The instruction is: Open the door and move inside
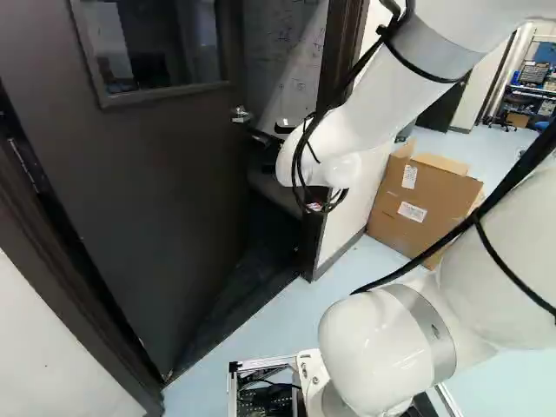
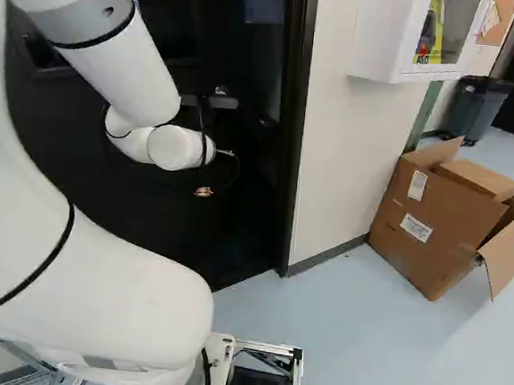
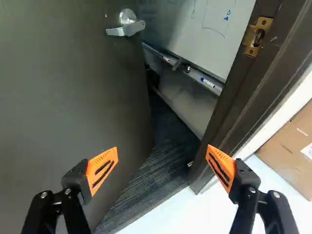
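Arm (image 1: 378,352), open door (image 1: 165,191), yellow item (image 2: 436,32) in cabinet (image 2: 379,36)

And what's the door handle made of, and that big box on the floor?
The door handle looks like metal, maybe steel: it's silvery grey with a soft shine. The box seems to be cardboard, brown and dull, with flaps folded open.

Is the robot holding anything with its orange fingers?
No, nothing. The fingers are spread wide apart, with no object between them.
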Available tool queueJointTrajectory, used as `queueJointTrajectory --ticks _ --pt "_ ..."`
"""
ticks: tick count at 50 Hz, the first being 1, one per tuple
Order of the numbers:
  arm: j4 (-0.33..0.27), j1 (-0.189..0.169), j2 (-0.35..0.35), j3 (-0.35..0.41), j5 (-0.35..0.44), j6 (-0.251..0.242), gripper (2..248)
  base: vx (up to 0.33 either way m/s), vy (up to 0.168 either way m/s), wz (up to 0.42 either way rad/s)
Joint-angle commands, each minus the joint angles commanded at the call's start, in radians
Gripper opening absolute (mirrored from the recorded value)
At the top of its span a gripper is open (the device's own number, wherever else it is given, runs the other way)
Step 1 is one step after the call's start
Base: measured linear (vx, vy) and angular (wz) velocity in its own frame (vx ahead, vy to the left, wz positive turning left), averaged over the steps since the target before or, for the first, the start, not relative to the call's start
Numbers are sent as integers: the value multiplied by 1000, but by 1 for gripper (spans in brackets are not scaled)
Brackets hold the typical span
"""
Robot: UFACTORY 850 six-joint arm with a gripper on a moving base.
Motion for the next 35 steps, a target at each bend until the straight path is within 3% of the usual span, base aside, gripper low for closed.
queueJointTrajectory --ticks 35 --pt "0 0 0 0 0 0 247 0 0 0"
